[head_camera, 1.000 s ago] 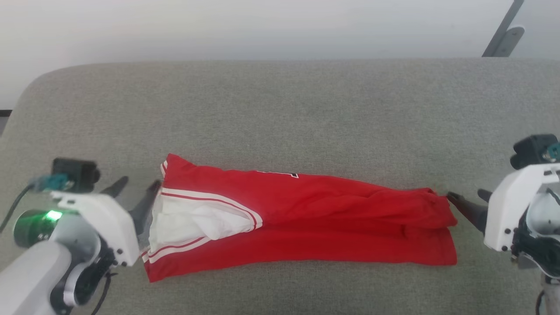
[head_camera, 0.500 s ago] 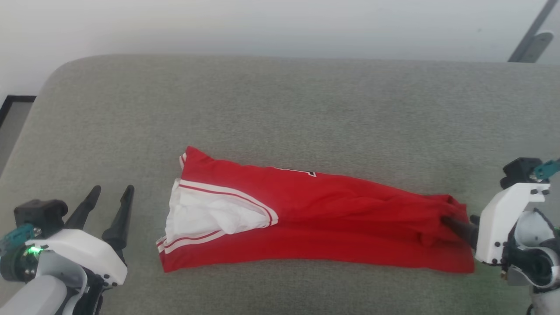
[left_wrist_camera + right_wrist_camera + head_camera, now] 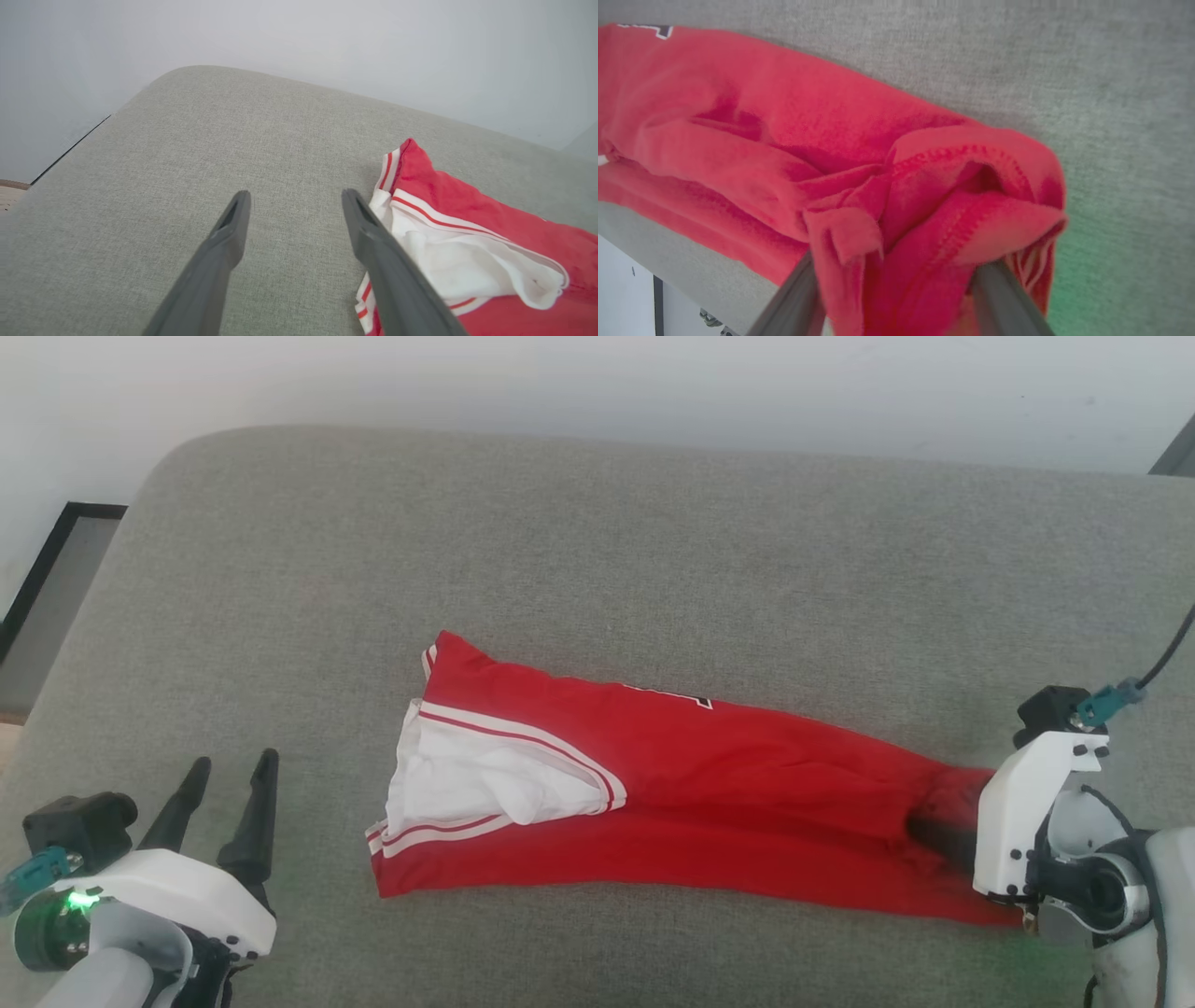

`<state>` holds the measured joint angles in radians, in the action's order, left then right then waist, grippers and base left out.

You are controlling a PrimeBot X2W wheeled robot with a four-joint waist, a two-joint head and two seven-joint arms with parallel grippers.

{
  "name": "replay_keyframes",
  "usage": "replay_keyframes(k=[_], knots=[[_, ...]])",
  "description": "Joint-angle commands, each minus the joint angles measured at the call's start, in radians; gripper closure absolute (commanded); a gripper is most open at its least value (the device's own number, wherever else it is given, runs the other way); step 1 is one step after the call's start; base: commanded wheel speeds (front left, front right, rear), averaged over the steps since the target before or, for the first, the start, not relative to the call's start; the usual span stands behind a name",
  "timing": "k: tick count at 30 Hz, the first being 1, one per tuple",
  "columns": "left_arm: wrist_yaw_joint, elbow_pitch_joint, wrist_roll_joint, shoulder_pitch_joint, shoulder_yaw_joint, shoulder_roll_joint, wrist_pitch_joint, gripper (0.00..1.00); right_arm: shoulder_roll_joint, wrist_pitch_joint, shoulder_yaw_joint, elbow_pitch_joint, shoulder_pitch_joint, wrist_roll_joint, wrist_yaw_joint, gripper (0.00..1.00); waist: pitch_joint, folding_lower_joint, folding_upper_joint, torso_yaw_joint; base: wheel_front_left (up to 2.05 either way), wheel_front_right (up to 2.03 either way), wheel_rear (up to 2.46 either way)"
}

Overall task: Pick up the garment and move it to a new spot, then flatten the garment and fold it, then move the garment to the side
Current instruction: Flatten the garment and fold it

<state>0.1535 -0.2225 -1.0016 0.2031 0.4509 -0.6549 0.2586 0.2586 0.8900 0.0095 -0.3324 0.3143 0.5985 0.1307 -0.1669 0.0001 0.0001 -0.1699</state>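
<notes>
Right fingers [image 3: 1001, 298] straddle garment [image 3: 709, 775] end — left fingers [image 3: 224, 252] spread

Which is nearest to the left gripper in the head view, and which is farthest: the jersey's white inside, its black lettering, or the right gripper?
1. white inside, at the left end of the jersey, beside the left gripper.
2. black lettering, midway along the jersey's far edge.
3. right gripper, at the jersey's right end.

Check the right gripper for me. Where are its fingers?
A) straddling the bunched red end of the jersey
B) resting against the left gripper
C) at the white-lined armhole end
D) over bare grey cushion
A: the right wrist view shows the right gripper with its fingers either side of the bunched red hem end of the jersey, cloth between them.
</notes>
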Motion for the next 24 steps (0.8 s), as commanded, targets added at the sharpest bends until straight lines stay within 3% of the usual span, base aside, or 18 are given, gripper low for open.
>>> replay_keyframes(k=[1, 11, 24], knots=[[-0.008, -0.003, 0.014, -0.018, -0.014, 0.010, 0.008, 0.00, -0.011, 0.000, 0.022, -0.031, -0.004, 0.019, 0.000, 1.00, -0.001, -0.0001, -0.0001, -0.002, 0.00, 0.00, 0.00], [-0.050, -0.014, 0.076, -0.059, -0.114, 0.074, 0.007, 0.00, 0.027, -0.055, -0.007, -0.054, 0.042, 0.083, 0.000, 1.00, 0.000, -0.0001, -0.0001, 0.010, 0.00, 0.00, 0.00], [-0.080, -0.008, 0.145, -0.070, -0.186, 0.117, 0.007, 0.00, 0.151, -0.038, -0.132, -0.044, 0.069, 0.071, 0.000, 1.00, -0.021, -0.0001, -0.0001, 0.063, 0.00, 0.00, 0.00]])
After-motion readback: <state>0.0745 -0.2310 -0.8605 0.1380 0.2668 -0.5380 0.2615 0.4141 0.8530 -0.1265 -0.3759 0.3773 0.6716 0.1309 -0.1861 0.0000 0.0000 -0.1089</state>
